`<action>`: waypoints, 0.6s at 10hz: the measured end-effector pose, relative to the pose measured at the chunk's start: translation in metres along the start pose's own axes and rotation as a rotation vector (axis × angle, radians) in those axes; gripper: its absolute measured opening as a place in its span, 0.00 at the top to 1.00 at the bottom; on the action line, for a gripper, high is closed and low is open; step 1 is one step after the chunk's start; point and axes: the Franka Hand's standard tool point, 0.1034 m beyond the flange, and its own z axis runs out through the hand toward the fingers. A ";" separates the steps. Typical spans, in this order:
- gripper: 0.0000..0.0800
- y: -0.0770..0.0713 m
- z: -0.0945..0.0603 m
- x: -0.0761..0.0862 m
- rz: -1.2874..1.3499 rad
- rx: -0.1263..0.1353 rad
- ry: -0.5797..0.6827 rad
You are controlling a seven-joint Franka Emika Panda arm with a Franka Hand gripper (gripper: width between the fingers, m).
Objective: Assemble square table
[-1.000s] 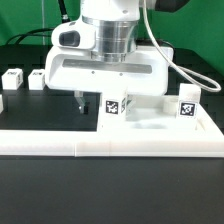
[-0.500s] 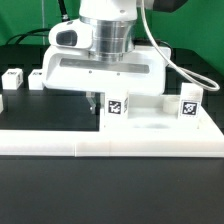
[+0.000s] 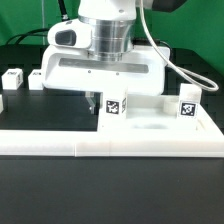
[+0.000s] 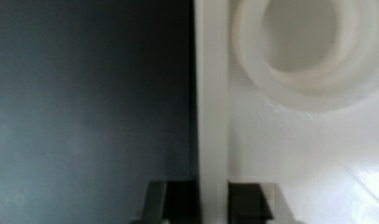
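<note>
Gripper (image 3: 92, 101) was down at the side edge of the square table panel (image 3: 135, 125), which lay flat on the dark table (image 3: 100, 195) just behind the long white rail (image 3: 40, 148). Jaws were clenched. In the wrist view the panel (image 4: 292, 150) edge ran straight between the two fingertips of the gripper (image 4: 211, 200), so this read as a pinch on the panel's thin edge.

Task parts: the middle leg (image 3: 115, 107) stood upright just beside the fingers on the exterior view's right. The right leg (image 3: 187, 106) stood further that way. Two more legs (image 3: 25, 78) sat far back on the exterior view's left, well apart from the panel.

Risks, as a judgement:
- The bite looked narrow and on the rim only, so the panel could slip out or pivot around the fingers if dragged or lifted.
- The grip looked off-centre on that edge, so any pull could swing the panel and jam it against the rail.
- The middle leg was close enough to the fingers that a sideways move could knock it over.

View differences: the wrist view showed the edge lined up between the pads, plus a round hole (image 4: 310, 45) in the white part beside it, but no legs and no rail. The exterior view gave the layout of legs, rail and arm, but the fingertips were small there and contact with the edge could not be told from it.
</note>
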 end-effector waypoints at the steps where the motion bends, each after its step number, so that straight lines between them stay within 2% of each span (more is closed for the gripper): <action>1: 0.92 0.000 0.000 0.000 0.000 0.000 0.000; 6: 0.92 0.001 0.000 0.000 -0.007 0.001 0.000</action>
